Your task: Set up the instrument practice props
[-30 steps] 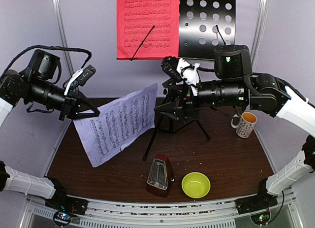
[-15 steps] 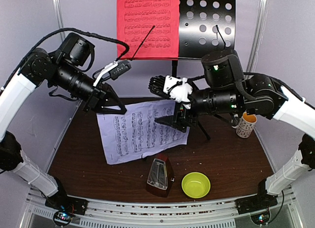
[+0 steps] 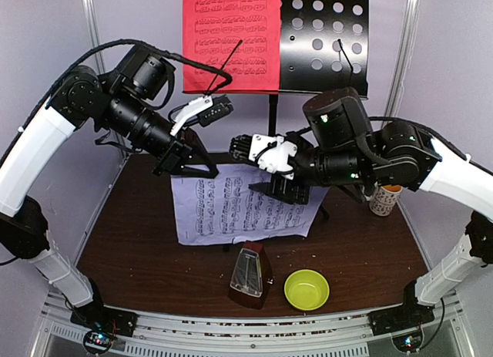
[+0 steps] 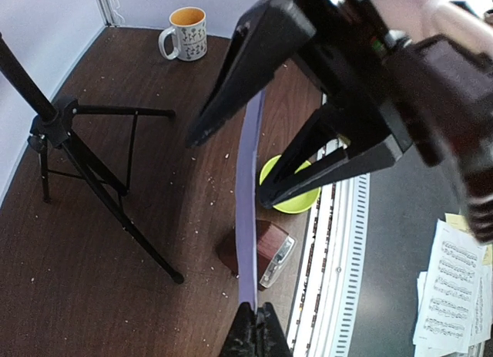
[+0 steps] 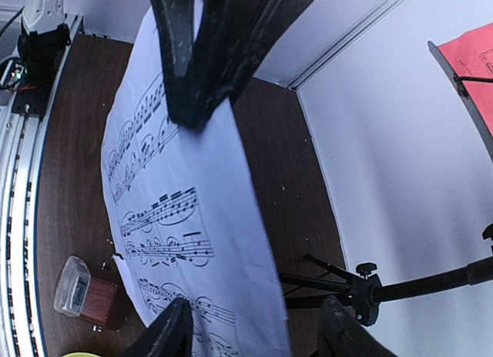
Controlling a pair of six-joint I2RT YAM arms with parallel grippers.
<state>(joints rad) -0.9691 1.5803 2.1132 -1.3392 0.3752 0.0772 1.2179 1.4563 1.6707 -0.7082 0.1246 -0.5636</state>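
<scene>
One white sheet (image 3: 239, 210) | left tool (image 4: 252, 334) pinching it | right tool (image 5: 254, 330) wide astride it | metronome (image 3: 249, 275), bowl (image 3: 306, 289) below

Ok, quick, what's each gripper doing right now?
Left gripper: shut on the white music sheet.
Right gripper: open, jaws either side of that sheet, not clamped.

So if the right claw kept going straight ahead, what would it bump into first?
The white music sheet, already between the right claw's open jaws; beyond it, probably the left claw pinching that sheet.
</scene>
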